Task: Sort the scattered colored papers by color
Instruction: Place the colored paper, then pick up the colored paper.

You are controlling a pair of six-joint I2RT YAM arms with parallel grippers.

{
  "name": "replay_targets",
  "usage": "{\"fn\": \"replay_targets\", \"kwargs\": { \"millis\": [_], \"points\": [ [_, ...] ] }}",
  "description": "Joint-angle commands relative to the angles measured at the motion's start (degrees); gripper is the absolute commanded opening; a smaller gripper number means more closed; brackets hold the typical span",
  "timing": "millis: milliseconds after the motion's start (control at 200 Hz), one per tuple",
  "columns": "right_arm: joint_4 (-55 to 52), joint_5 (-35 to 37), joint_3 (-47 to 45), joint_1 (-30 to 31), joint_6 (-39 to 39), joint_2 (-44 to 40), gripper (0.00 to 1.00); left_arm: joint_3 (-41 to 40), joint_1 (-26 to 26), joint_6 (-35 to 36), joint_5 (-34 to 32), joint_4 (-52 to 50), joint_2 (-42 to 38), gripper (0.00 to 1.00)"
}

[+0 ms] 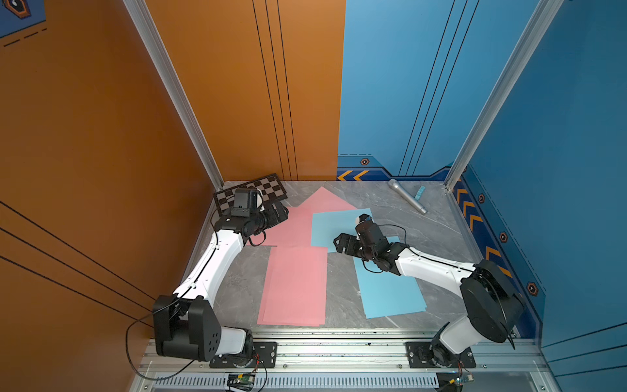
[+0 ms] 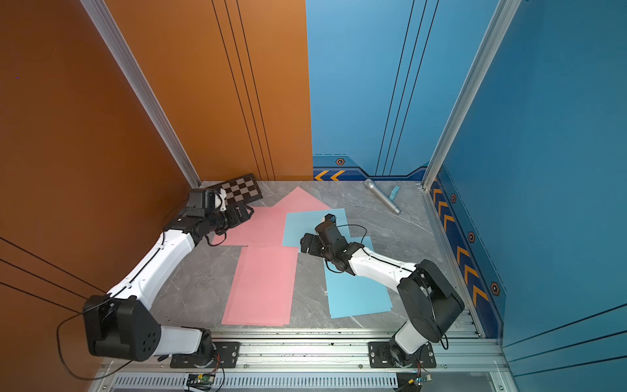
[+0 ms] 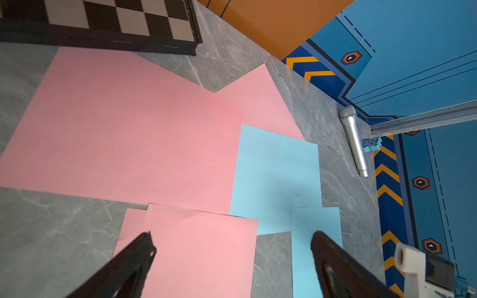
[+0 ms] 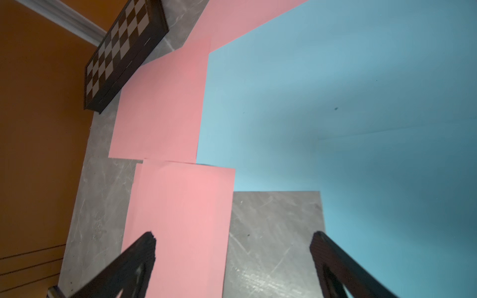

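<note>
The colored papers lie flat on the grey marble table. A pink stack [image 1: 294, 286] [image 2: 261, 288] sits at the near middle, and more pink sheets [image 1: 291, 224] [image 3: 124, 134] overlap at the far middle. One light-blue sheet [image 1: 334, 225] [image 4: 309, 103] lies over the far pink ones. A light-blue stack [image 1: 390, 293] [image 2: 356, 295] lies near right, partly under my right arm. My left gripper [image 1: 283, 212] [image 3: 233, 247] hovers open over the far pink sheets. My right gripper [image 1: 337, 244] [image 4: 233, 245] is open and empty between the pink stack and the blue sheets.
A black-and-grey checkered board [image 1: 263, 191] [image 3: 116, 18] lies in the far left corner, just behind my left wrist. A silver microphone [image 1: 407, 197] [image 3: 355, 142] and a small light-blue block [image 1: 420, 192] lie at the far right. Walls close in the left, back and right.
</note>
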Motion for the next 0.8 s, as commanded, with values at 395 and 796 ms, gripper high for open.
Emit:
{"fn": "replay_targets", "kwargs": {
  "millis": [395,796],
  "points": [
    [-12.85,-14.77,18.72,-22.24,-10.9,16.38,1.0,19.7,-10.41,4.06,10.78,0.47,28.44,0.98],
    [-15.59,-24.74,28.52,-27.96,-14.06,28.02,0.99,28.37,-15.69,3.24,10.32,0.47,41.86,0.98]
  ]
}}
